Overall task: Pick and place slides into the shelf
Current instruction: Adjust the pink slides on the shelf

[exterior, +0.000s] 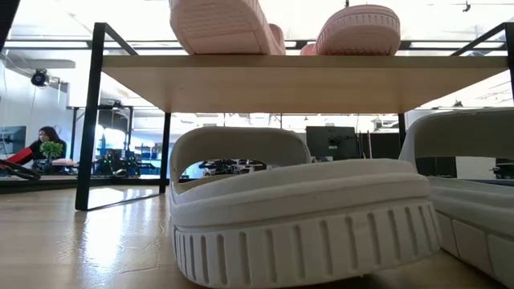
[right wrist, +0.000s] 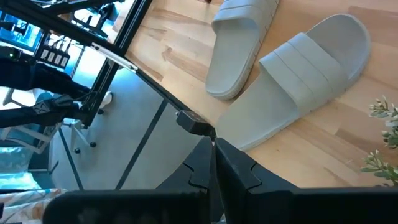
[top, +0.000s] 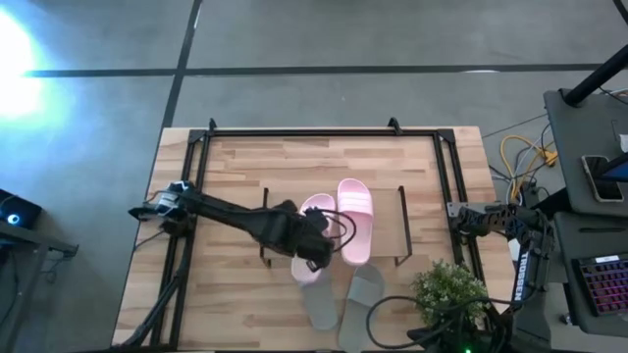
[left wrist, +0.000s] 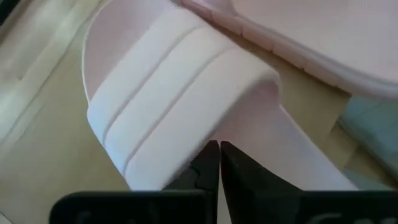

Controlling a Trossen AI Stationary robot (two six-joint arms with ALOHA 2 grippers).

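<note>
Pink slides, two. One (top: 355,220) lies just right of frame centre in the high view, full length visible, strap toward the top. The other (top: 314,235) sits touching or just beside it on the left, partly hidden under the left gripper. In the low view both pink soles (exterior: 225,24) rest on the shelf plank (exterior: 305,80), along the top edge of the frame.

Grey-green slides, two. One (top: 316,299) lies lower centre in the high view, the second (top: 361,299) just to its right; both are on the table, below the shelf in the picture. In the low view one (exterior: 297,213) fills the foreground, the other (exterior: 470,193) is at the right edge.

Handling, as a judgement: foam, so light, soft and springy; ribbed strap and grooved sole give some friction. The strap arch or a side wall of the footbed looks the best place to pinch; a squeezed strap may deform and spring back.

Left gripper (top: 316,253): centre of the high view, over the left pink slide. In its wrist view the fingers (left wrist: 208,163) are pressed together at the strap's edge (left wrist: 174,93), with nothing visibly between them.

Right gripper (right wrist: 213,163): parked at the table's bottom edge in the high view, right of centre, fingers closed, empty.

Plant (top: 449,292): lower right, just beside the grey-green pair. Table (top: 235,167): light wood.
</note>
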